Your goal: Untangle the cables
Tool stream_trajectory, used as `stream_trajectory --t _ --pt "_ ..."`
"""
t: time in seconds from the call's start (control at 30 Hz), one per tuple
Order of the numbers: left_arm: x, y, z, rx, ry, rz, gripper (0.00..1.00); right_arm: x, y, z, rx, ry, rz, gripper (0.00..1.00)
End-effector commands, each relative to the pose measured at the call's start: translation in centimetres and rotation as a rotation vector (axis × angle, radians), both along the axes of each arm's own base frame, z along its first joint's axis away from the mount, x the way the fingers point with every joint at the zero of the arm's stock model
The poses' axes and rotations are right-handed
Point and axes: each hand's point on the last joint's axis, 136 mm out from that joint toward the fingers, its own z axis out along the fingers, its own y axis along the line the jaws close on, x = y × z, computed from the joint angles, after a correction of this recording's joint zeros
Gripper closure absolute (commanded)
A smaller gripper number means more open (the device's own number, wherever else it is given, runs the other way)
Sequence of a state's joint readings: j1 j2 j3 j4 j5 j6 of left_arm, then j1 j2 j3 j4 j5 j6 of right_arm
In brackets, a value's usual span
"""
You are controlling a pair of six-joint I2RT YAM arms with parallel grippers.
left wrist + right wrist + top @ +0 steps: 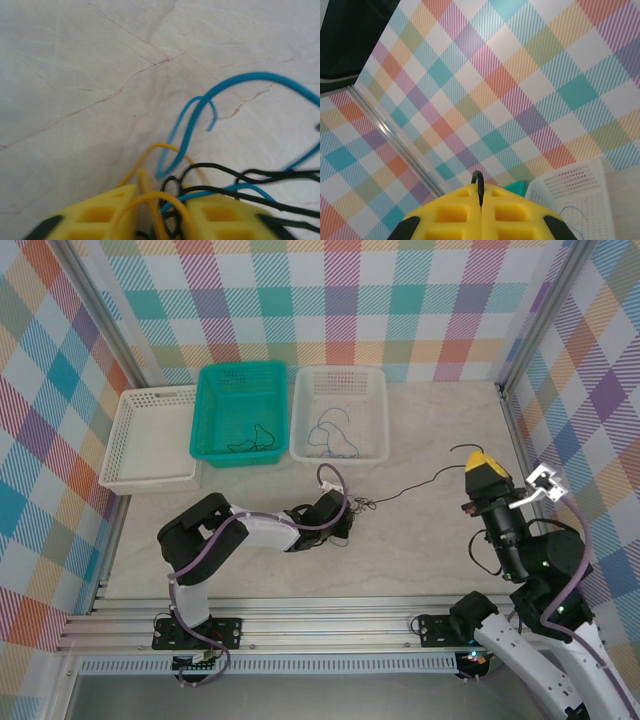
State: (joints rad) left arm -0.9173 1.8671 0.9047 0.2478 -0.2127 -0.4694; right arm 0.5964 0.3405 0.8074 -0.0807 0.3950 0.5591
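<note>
The job is looking partly done: one dark thin cable (250,437) is lying in the teal plastic basket (212,390) and one thin blue cable (335,440) is lying in the white mesh basket (375,390) beside it. A small clump of blue, black and yellow floppy cables (362,504) is sitting knotted on the pale marble-look surface (420,550), waiting to be separated. The left tool (350,512) is reaching low and flat across the surface, its yellow fingers (107,212) standing apart with strands of the clump running between them. The right tool (480,460) is sitting raised and tilted up towards the back wall, its fingers pressing together and pinching a thin black cable (420,483), which is stretching from the clump to that tool.
</note>
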Motion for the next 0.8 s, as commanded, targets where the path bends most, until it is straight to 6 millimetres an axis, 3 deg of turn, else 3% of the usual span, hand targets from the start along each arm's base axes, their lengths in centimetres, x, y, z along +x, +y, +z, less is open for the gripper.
stream_trajectory --t 0.0,0.13,0.3,0.53,0.67,0.77 --pt "-0.4 2.0 -1.0 0.036 0.035 0.025 0.84 -1.2 -2.8 1.5 -0.014 -0.027 -0.116 1.0" --pt "-0.2 3.6 -0.4 0.044 0.028 0.068 1.0 -1.9 -5.1 1.3 -0.04 -0.007 -0.222 1.0" --pt "0.0 7.1 0.0 0.052 0.03 0.154 1.0 -3.6 -9.7 1.5 -0.042 0.014 -0.425 1.0" --pt "0.2 13.2 -0.5 0.095 0.055 0.276 1.0 -8.5 -14.9 3.2 -0.056 -0.07 -0.598 1.0" --pt "0.3 14.8 -0.5 0.095 0.071 0.298 1.0 -9.1 -15.3 2.7 -0.053 -0.053 -0.594 1.0" --pt "0.1 12.8 0.3 0.037 0.097 0.215 0.98 -7.1 -13.9 1.5 -0.118 0.03 -0.568 1.0"
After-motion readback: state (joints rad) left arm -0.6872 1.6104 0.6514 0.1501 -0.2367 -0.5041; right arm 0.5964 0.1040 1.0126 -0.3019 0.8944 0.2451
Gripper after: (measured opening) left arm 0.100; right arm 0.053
